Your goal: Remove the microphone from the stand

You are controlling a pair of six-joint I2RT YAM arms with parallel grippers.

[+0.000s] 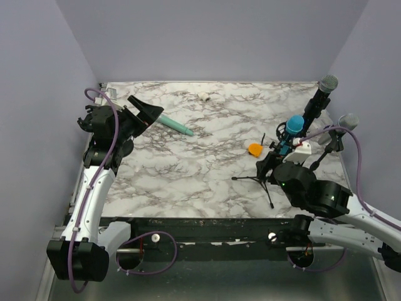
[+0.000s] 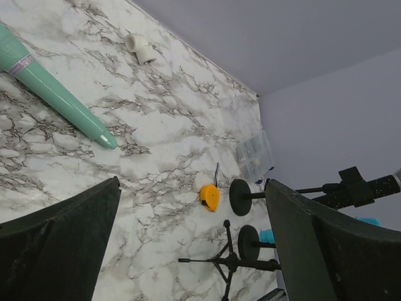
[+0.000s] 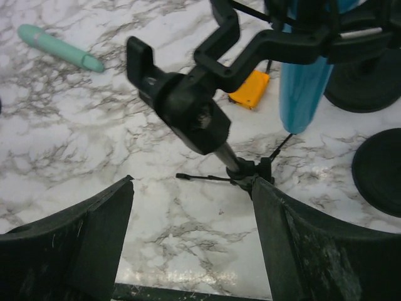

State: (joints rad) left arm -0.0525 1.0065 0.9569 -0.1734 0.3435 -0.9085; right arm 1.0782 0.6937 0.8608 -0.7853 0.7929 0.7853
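A blue microphone (image 1: 293,128) sits in the clip of a black tripod stand (image 1: 258,179) at the right of the marble table. In the right wrist view its blue body (image 3: 307,84) hangs in the black clip arm (image 3: 188,110) above the tripod legs (image 3: 247,174). My right gripper (image 1: 270,164) is open and empty, close to the stand's lower pole; in its wrist view (image 3: 191,188) the pole stands just beyond the fingers. My left gripper (image 1: 145,113) is open and empty at the far left, well away from the stand (image 2: 229,262).
Two more microphones (image 1: 322,94) (image 1: 348,122) stand on round-based stands (image 3: 366,88) at the right rear. An orange tape measure (image 1: 255,149) lies left of the blue microphone. A teal pen-like object (image 1: 175,124) and a small white fitting (image 1: 205,96) lie toward the back.
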